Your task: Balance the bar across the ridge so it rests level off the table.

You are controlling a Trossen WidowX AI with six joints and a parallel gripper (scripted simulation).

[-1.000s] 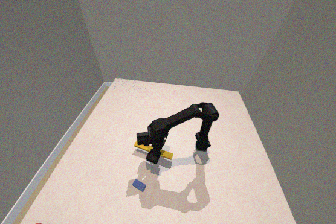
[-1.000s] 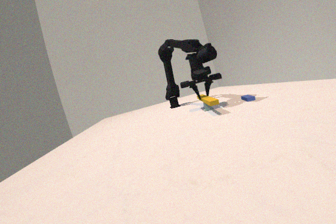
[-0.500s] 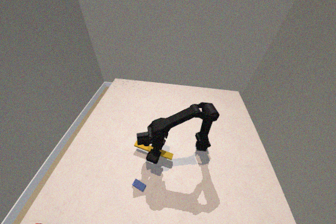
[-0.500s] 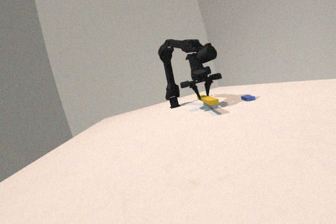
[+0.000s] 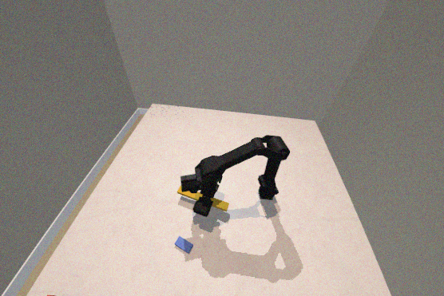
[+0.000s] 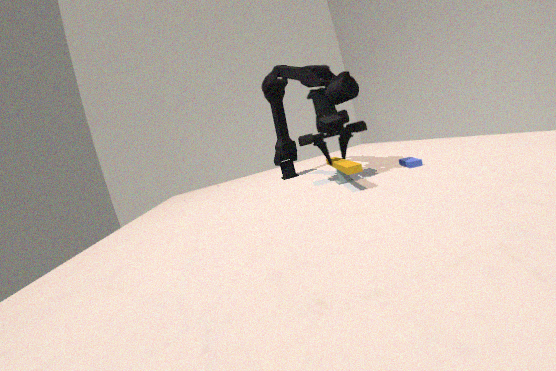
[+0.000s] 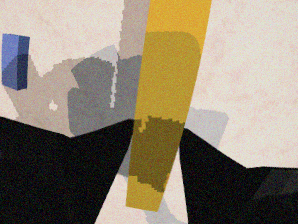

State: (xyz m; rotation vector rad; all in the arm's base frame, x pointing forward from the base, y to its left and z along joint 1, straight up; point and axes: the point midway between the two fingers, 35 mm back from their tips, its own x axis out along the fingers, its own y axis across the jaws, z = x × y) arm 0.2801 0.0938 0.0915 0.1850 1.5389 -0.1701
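The yellow bar (image 5: 220,204) (image 6: 348,167) (image 7: 170,75) lies raised above the table, with its shadow below it in the top and exterior views. It looks close to level. A small teal ridge (image 6: 343,177) shows under the bar in the exterior view; the bar's underside hides most of it. My gripper (image 6: 337,161) (image 7: 157,129) points down with one finger on each side of the bar. The fingers meet the bar on both sides in the wrist view. In the top view the arm hides the fingertips.
A small blue block (image 5: 184,244) (image 6: 410,162) (image 7: 11,60) lies on the table, apart from the bar. A sliver of something red (image 5: 52,295) shows at the bottom edge of the top view. The arm's base stands to the right of the bar there.
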